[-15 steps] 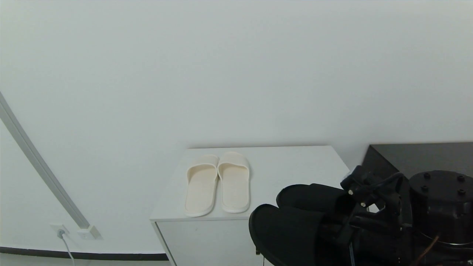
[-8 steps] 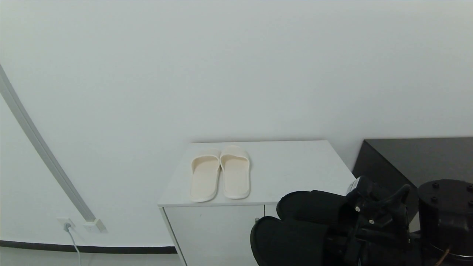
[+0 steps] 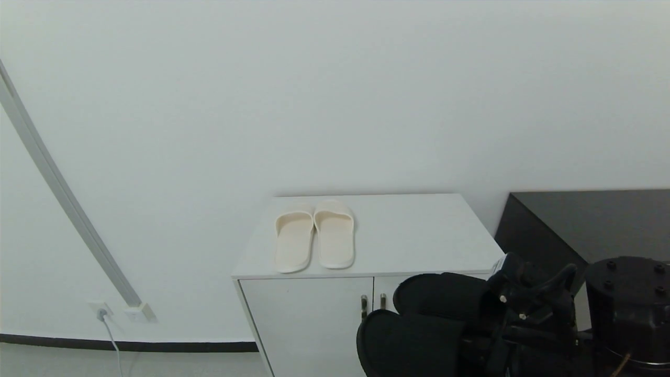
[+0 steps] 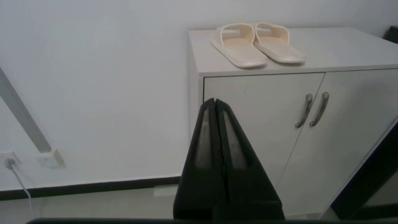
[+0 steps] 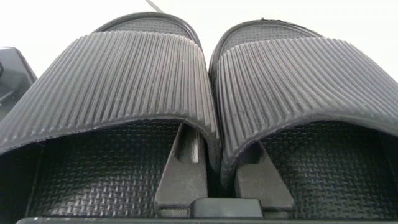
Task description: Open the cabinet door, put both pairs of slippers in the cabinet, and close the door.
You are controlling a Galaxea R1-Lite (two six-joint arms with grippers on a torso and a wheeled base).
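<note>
The white cabinet stood against the wall with both doors shut. Its left door showed in full, and two upright metal handles sat side by side where the doors met. On the cabinet's top, toward its left end, lay the cream slippers, touching along their inner edges, toes toward the wall.

The black slippers were off the cabinet, held in the air in front of its right door, near the handles, toes pointing left. The right pincer gripped them as a pair. One finger was slid under the ribbed strap of each slipper, and the two adjoining inner sides were squeezed between the fingers.

The left pincer hung low in front of the cabinet's left side. Its two fingers were pressed flat together and nothing was between them.

Right of the cabinet stood a black unit, close beside it. On the wall to the left, a grey strip ran down at a slant to a socket with a white cable plugged in. A dark skirting ran along the floor line.
</note>
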